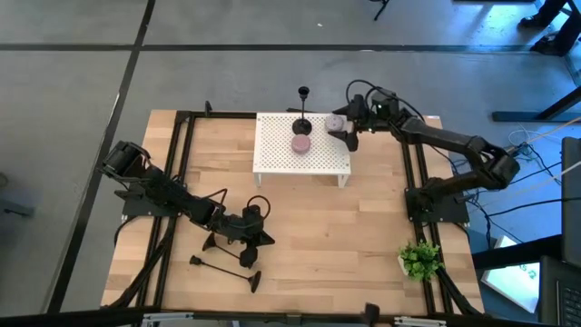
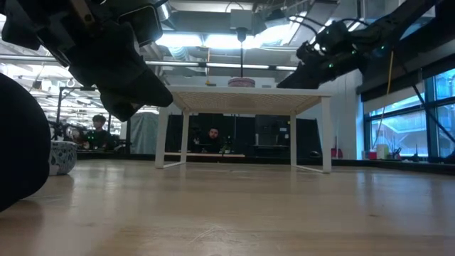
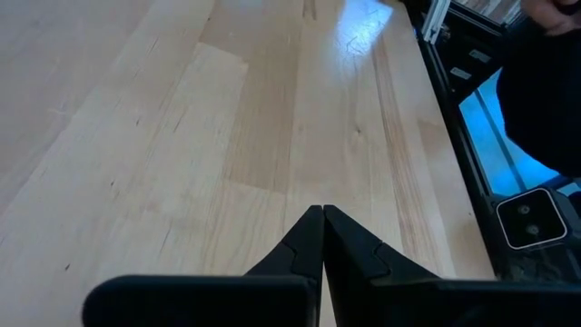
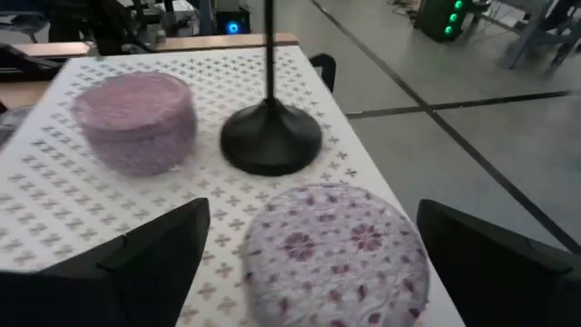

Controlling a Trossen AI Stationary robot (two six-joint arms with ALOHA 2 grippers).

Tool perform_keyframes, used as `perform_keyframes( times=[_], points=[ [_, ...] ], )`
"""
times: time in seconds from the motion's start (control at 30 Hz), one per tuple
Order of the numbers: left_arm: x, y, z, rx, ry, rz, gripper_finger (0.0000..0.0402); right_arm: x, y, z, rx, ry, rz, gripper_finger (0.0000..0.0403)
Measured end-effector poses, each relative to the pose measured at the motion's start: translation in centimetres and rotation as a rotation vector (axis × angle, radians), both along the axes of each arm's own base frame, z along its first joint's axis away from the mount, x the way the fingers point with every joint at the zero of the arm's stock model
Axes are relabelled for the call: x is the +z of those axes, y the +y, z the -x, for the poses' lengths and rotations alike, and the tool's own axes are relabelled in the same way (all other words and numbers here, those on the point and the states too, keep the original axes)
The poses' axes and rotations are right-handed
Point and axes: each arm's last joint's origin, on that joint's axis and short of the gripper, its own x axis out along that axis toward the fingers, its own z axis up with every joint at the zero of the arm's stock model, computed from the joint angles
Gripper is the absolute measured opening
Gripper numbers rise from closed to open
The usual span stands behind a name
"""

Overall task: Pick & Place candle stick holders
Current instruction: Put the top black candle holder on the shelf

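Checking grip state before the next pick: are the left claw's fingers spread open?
No: in the left wrist view the left claw has its two fingertips pressed together over the bare table.

Three candle stick holders (image 1: 303, 109), three jars (image 1: 301, 143)

Wooden table (image 1: 363, 236) with white perforated stand (image 1: 272, 154)

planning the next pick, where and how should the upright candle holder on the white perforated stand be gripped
Probably by the thin stem of the candle stick holder, just above its flared round base. It stands upright, so come in level from the side with the fingers either side of the stem. The right end effector is open and nearest, but a patterned round container and a pink one crowd the base.
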Motion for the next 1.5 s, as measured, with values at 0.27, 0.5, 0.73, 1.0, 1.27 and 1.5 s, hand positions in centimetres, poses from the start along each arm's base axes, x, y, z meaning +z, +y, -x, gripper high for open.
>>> perform_keyframes(
  times=[0.27,0.5,0.73,1.0,1.27,1.5],
  points=[
    [0.0,-0.2,0.1,0.002,0.000,0.009,0.0002,1.6,1.3,0.4,0.024,-0.032,0.030,0.0395],
    [0.1,-0.7,0.3,-0.005,-0.010,0.006,0.0002,3.0,1.5,0.9,-0.076,-0.062,0.098,0.0395],
    [0.4,-1.1,0.3,-0.020,-0.059,-0.020,0.0002,4.3,1.9,1.3,-0.093,-0.144,0.101,0.0395],
    [0.5,-1.4,0.4,-0.033,-0.066,-0.041,0.0002,5.8,3.3,1.4,-0.064,-0.214,0.097,0.0395],
    [0.5,-1.8,0.6,-0.061,-0.068,-0.053,0.0002,6.6,6.0,1.2,0.116,-0.253,-0.037,0.0395],
    [0.6,-2.3,0.8,-0.089,-0.091,-0.061,0.0002,6.9,9.4,-0.1,0.386,-0.266,-0.082,0.0395]
  ],
)
